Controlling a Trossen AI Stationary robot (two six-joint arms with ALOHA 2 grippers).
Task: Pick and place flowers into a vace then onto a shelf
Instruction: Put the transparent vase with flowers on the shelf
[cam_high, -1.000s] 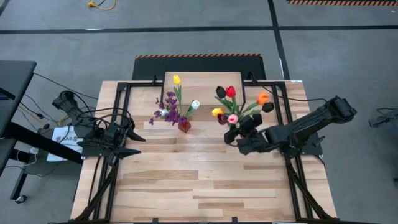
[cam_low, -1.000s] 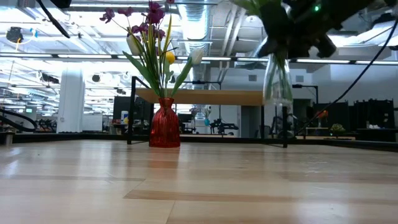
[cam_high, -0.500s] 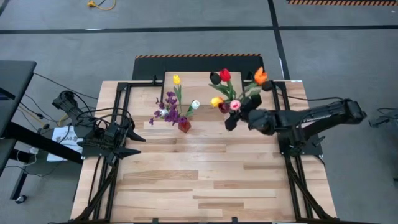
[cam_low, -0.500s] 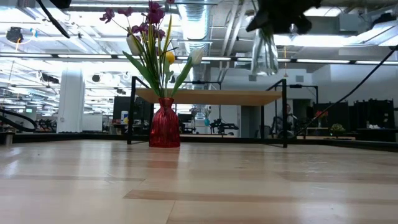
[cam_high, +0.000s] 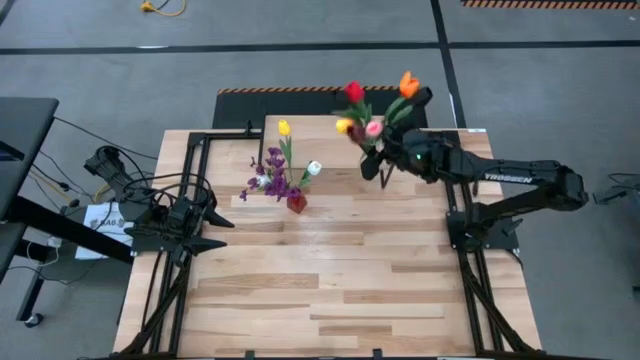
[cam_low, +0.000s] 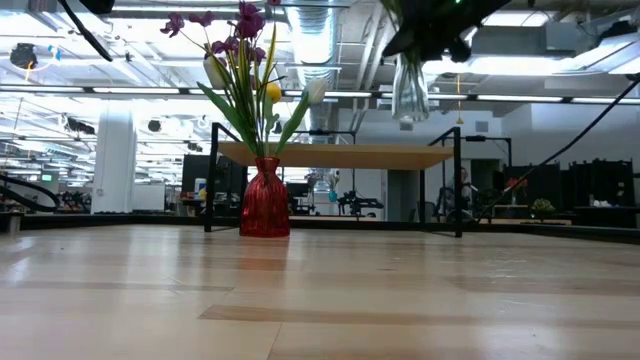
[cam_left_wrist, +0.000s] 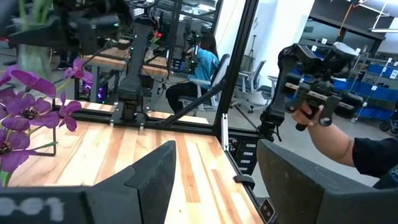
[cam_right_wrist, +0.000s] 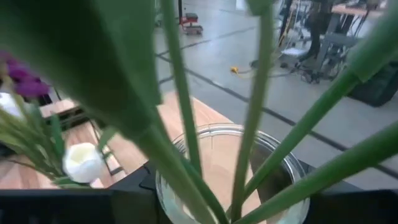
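A clear glass vase (cam_low: 410, 90) full of tulips (cam_high: 372, 112) in red, orange, yellow and pink hangs in the air over the shelf's right end, with my right gripper (cam_high: 392, 162) shut on it. The shelf (cam_high: 322, 138) is a light-wood board on black legs at the table's far side. A red vase (cam_high: 296, 201) with purple blossoms, a yellow tulip and a white tulip stands on its base on the table in front of the shelf. At the table's left edge my left gripper (cam_high: 224, 232) stands open, holding nothing. My right gripper pinches the clear vase's glass wall close under the rim (cam_right_wrist: 186, 186), one finger (cam_right_wrist: 134, 190) on each side. The fingers come about level from the table's right side. The vase hangs nearly upright, lifted clear, its bottom (cam_low: 410, 115) above the shelf board (cam_low: 330, 155).
Black frame rails (cam_high: 190, 190) run along both sides of the table. Bare planks (cam_high: 320, 290) fill the near half. Beyond the table, a person's hand (cam_left_wrist: 317, 109) holds a control handle.
My right gripper has carried the clear vase up and toward the table's far edge, turning as it went. The vase, held off the table a second ago, now hangs higher than the shelf board, and its flowers reach past the shelf's far edge.
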